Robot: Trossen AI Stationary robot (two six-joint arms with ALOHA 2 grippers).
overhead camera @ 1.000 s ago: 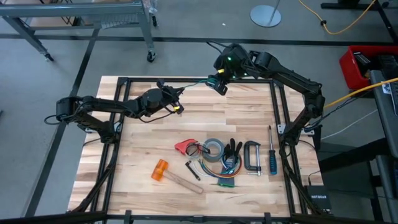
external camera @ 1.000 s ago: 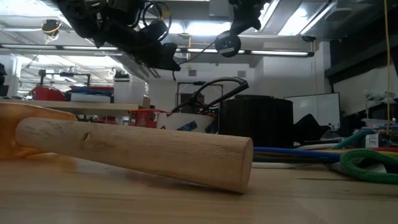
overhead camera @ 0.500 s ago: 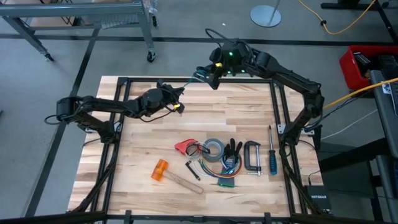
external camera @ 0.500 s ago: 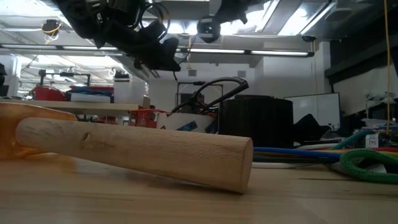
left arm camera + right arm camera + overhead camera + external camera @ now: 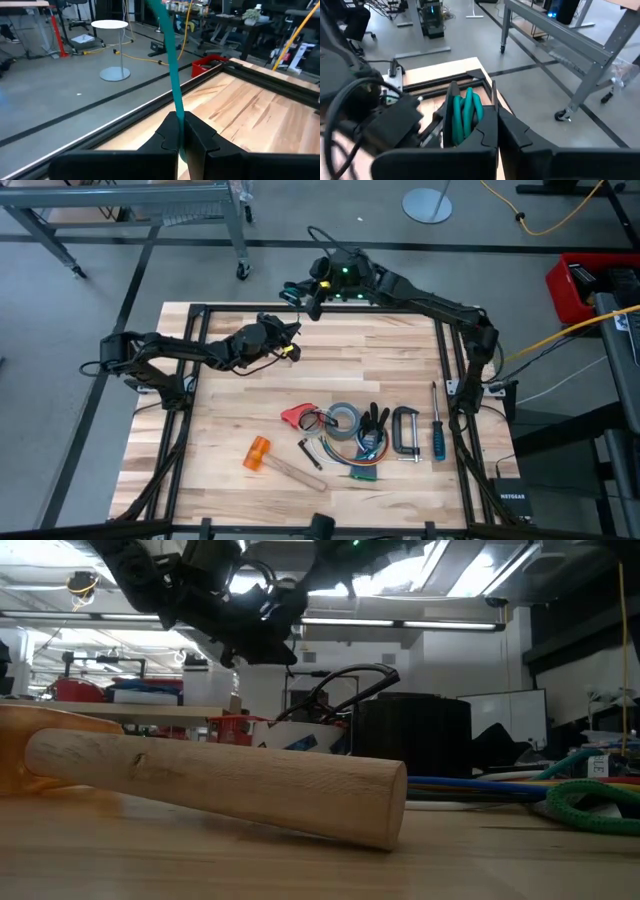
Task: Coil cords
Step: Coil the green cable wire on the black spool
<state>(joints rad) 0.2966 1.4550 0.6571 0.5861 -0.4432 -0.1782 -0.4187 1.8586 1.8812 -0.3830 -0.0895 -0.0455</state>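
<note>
The right gripper [image 5: 300, 295], clamped on coiled teal cord [image 5: 465, 112], is swung toward 11 o'clock; the left gripper [image 5: 287, 333] is clamped on the cord's taut run, so another loop seems formed.

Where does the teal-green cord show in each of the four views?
High view: the teal-green cord shows only as a small teal bit at the right gripper, over the table's far edge.
Low view: not discernible among the dark arms overhead.
Left wrist view: a taut teal line rising from the shut left gripper.
Right wrist view: teal loops bunched in the shut right gripper.
Shared landmark: the table's black frame rail.
</note>
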